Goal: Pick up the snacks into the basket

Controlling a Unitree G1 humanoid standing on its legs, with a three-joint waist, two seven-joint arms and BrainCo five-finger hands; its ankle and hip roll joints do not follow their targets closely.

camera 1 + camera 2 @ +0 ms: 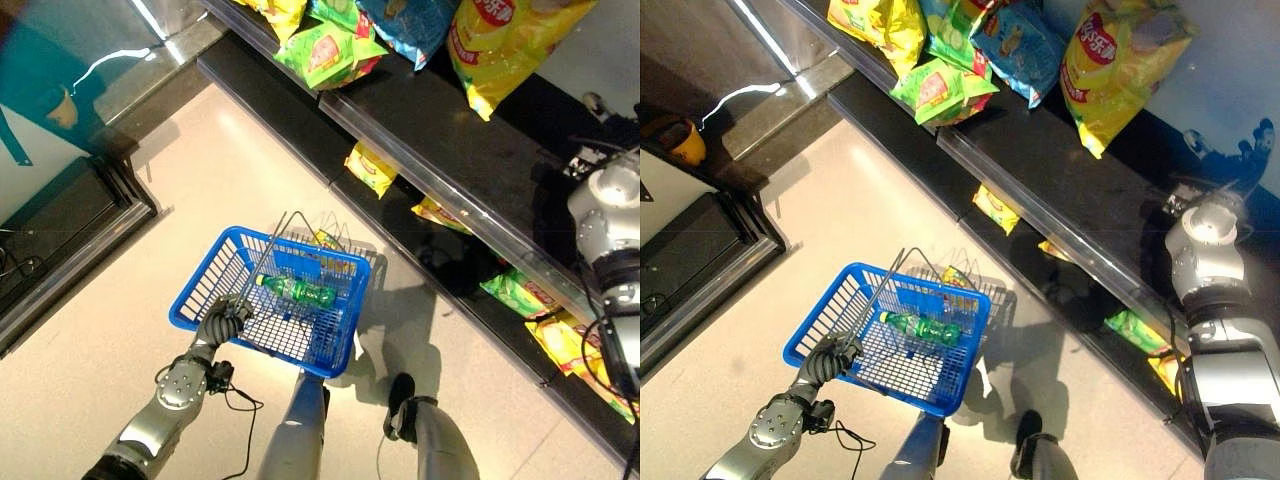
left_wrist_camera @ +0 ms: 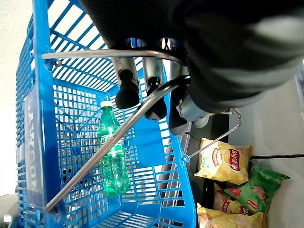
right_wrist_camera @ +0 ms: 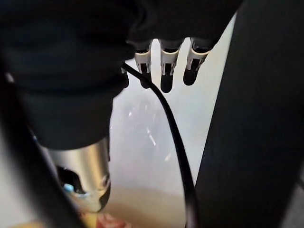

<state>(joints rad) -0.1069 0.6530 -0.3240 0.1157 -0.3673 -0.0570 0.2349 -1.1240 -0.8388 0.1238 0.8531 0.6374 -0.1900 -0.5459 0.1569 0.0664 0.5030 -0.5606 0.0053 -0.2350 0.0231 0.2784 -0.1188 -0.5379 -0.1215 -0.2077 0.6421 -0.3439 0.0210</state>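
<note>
Shelves [image 1: 450, 150] run dark along the right side of my head views, upper one carrying snack bags: a big yellow bag [image 1: 500, 45], a blue bag [image 1: 410, 25], a green bag [image 1: 325, 50]. Lower shelf level has more snacks, a small yellow bag [image 1: 370, 168] and a green bag [image 1: 520, 292] among them, all still on the shelving. Floor [image 1: 230, 170] is pale and glossy.

Blue basket [image 1: 200, 290] hangs over the floor beside the shelves, wire handles up. Inside it I see a green bottle [image 1: 300, 292] lying on its side, and one yellow snack pack [image 1: 325, 240] is outside it, beyond the far rim near the shelf side.

Left robot hand [image 1: 225, 322] is at the basket's near rim, arm coming up from lower left, elbow bent. In the left wrist view its fingers [image 2: 127, 88] curl round the metal handle [image 2: 109, 54], gripping it and carrying the basket.

Right robot hand [image 3: 164, 61] shows in its wrist view with fingers hanging straight and relaxed, holding nothing, near a dark shelf edge. Right arm stands raised at the right edge of the head views.
</note>
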